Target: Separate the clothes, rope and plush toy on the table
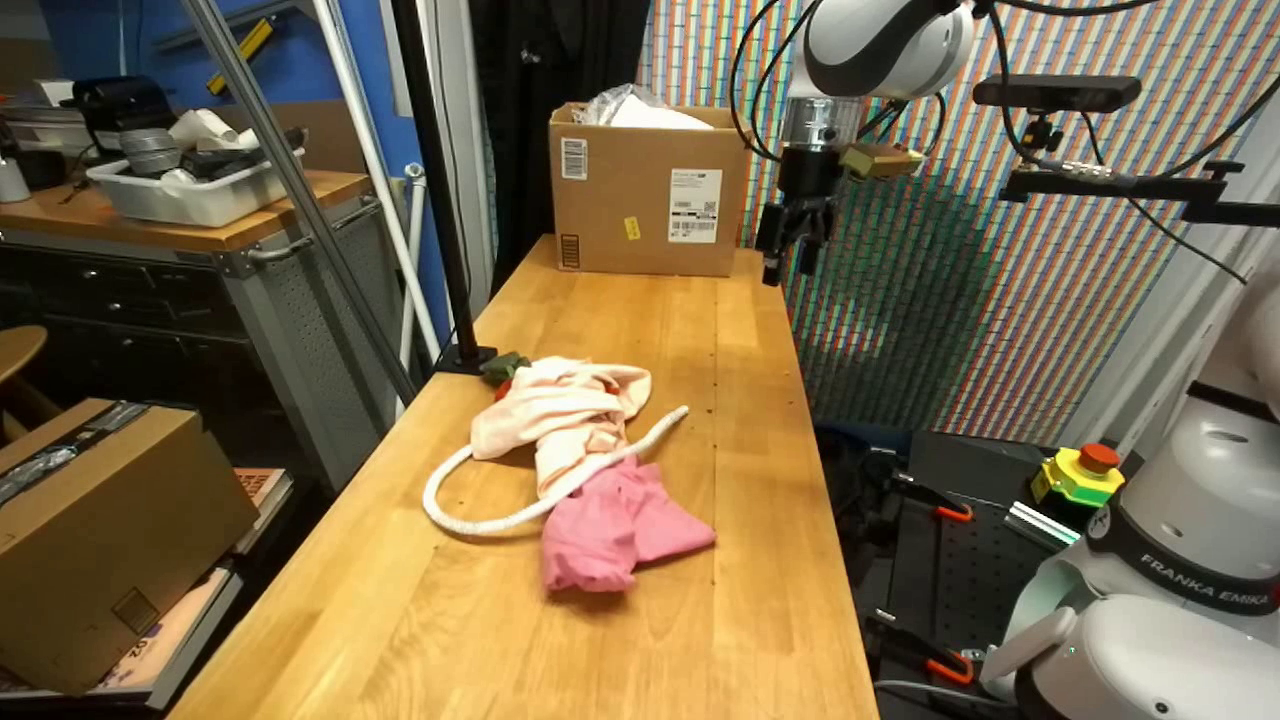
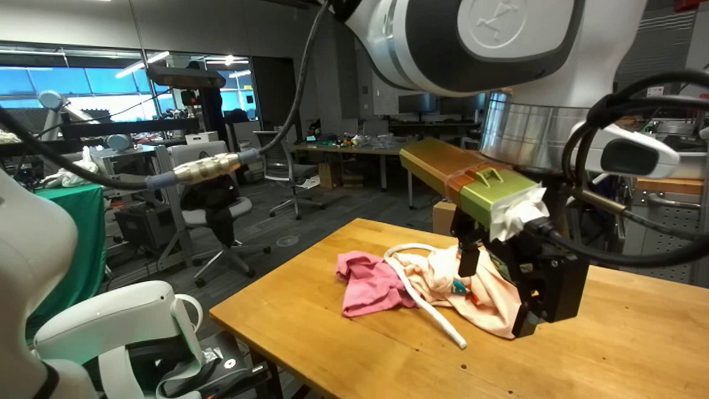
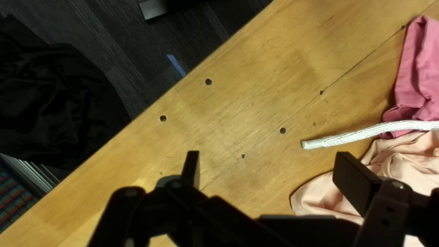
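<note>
Gripper (image 1: 790,266) is up in the air, well above the wooden table (image 1: 770,620), with its fingers (image 3: 356,181) spread wide and a good gap between them. All the task stuff is kinda heaped together on the tabletop. In an exterior view the pink garment (image 1: 620,525) sits crumpled at the near end of the pile, and the peach cloth (image 1: 580,400) is bunched up just beyond it on the far side. The cream rope (image 1: 480,527) is in with both: one end sticks out onto bare wood on the right, then it runs over the spot where the two fabrics meet, makes a big loop out to the left and disappears at the peach cloth's edge. What looks like the plush toy (image 1: 505,370) is mostly covered by the peach cloth, just red and green bits showing at its far left side, so don't ask me what shape it is. In the wrist view the finger on the right overlaps the peach cloth, and the rope's tip shows on bare wood just left of it. There's also a cardboard box (image 1: 640,200) standing at the far end of the table.
</note>
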Tool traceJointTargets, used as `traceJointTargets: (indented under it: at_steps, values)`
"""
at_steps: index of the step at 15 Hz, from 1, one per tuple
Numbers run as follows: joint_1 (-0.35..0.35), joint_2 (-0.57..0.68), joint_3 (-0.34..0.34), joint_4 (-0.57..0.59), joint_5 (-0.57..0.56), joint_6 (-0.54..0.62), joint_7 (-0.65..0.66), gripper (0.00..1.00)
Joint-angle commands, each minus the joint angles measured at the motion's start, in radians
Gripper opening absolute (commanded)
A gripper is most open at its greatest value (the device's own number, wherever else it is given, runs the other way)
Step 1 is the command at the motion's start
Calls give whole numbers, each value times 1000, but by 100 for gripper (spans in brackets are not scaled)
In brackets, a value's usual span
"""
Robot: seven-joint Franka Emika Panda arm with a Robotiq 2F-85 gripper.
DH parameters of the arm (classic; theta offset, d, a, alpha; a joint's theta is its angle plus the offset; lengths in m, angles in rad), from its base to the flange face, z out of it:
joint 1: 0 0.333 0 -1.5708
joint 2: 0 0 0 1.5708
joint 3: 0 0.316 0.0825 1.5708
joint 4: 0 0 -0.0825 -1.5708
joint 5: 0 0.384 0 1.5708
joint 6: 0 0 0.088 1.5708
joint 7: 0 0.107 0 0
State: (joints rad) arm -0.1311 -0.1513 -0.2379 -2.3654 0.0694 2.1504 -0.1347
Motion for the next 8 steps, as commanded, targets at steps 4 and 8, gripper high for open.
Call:
traceJointTargets:
  at_steps: [4, 8]
  values:
    - [23, 42, 71, 29, 54, 39, 12, 100]
    - [55, 114, 115, 79, 163, 31, 49, 100]
